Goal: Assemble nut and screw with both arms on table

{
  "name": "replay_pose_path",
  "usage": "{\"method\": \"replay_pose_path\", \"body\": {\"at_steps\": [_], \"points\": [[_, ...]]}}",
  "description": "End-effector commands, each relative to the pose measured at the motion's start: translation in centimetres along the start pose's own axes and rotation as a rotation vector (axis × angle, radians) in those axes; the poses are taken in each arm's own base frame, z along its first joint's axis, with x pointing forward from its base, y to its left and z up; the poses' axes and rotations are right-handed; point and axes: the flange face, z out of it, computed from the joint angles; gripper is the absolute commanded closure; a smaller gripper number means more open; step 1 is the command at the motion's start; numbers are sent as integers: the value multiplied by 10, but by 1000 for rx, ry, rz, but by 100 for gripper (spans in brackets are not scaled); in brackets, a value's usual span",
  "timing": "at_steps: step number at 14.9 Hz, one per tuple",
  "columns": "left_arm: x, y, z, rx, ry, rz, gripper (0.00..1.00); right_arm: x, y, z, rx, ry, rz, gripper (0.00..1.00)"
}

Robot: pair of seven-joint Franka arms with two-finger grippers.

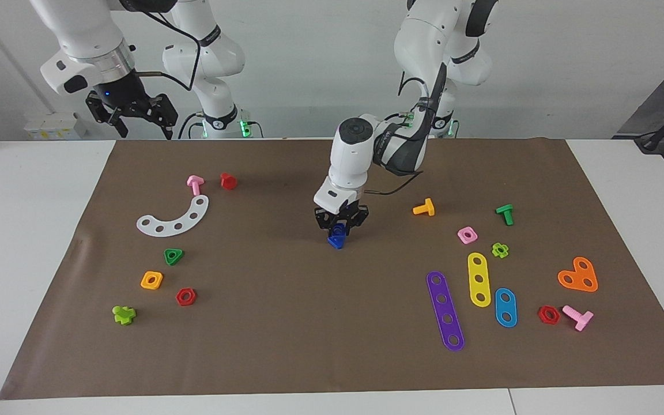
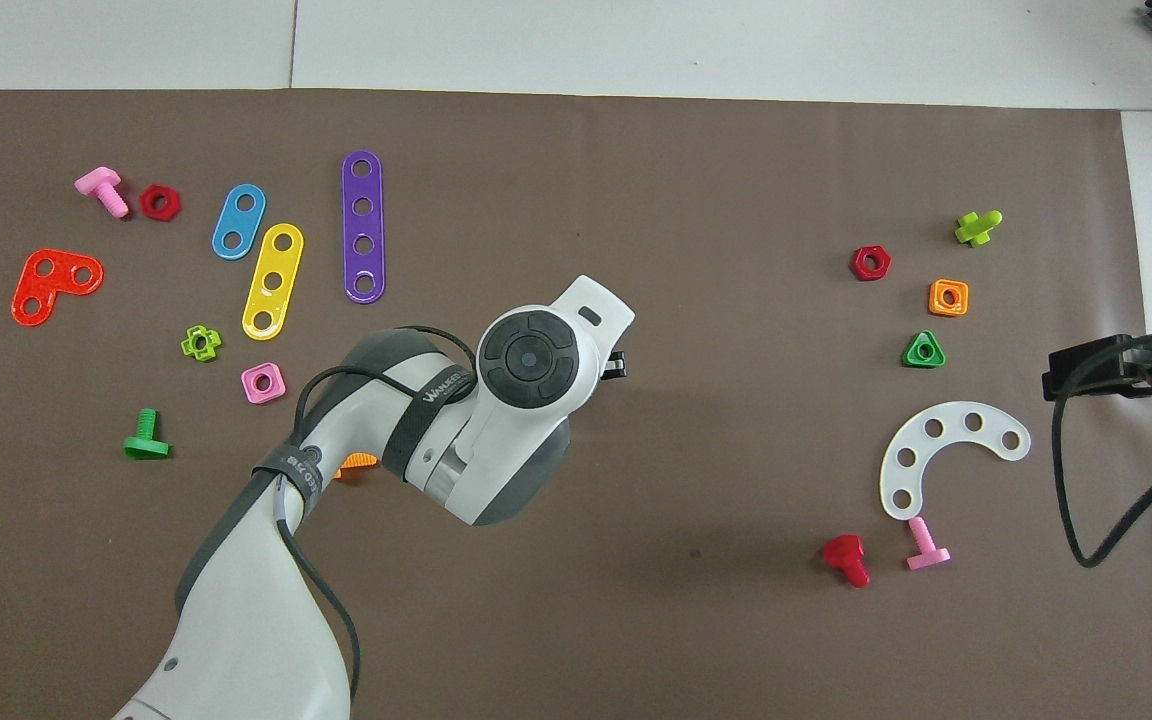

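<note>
Left gripper [image 1: 339,228], at the mat's [image 1: 286,323] centre, grips the blue nut-and-screw stack [image 1: 336,239] standing on the bench; assembly looks nearly complete, while the right gripper [image 1: 139,115] waits at ten o'clock, released.

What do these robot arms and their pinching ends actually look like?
Both arms are glossy white, rounded and jointed, with grey bands and black cables alongside. The left arm has a round dark cap. The left end effector and right end effector are black two-finger claws.

I see bright, even, diffuse light on the wide white worktop [image 1: 32,242] and its large brown rectangular mat [image 1: 286,323]; shadows under the parts are soft and faint, focus is sharp, and no glare shows.
</note>
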Motion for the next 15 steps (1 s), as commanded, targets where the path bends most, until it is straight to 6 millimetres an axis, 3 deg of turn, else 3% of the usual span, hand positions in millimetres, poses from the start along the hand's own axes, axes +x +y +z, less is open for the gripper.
{"method": "replay_pose_path", "body": {"at_steps": [1, 2, 3, 6, 9, 11, 15], "points": [[-5, -1, -3, 7, 24, 13, 40, -5, 2, 1, 5, 16, -27, 0], [-5, -1, -4, 5, 26, 13, 3, -5, 2, 0, 6, 17, -29, 0], [-4, -2, -4, 7, 24, 12, 0, -5, 2, -1, 6, 19, -29, 0], [1, -4, -12, 4, 29, 5, 0, -5, 2, 0, 6, 17, -29, 0], [15, -20, -59, -20, 68, -24, 0, -5, 2, 0, 6, 17, -29, 0], [33, -46, -86, -24, 91, 2, 0, -5, 2, 0, 6, 17, -29, 0], [68, -126, -130, 31, 61, 112, 0, -5, 2, -1, 6, 19, -29, 0]]}}
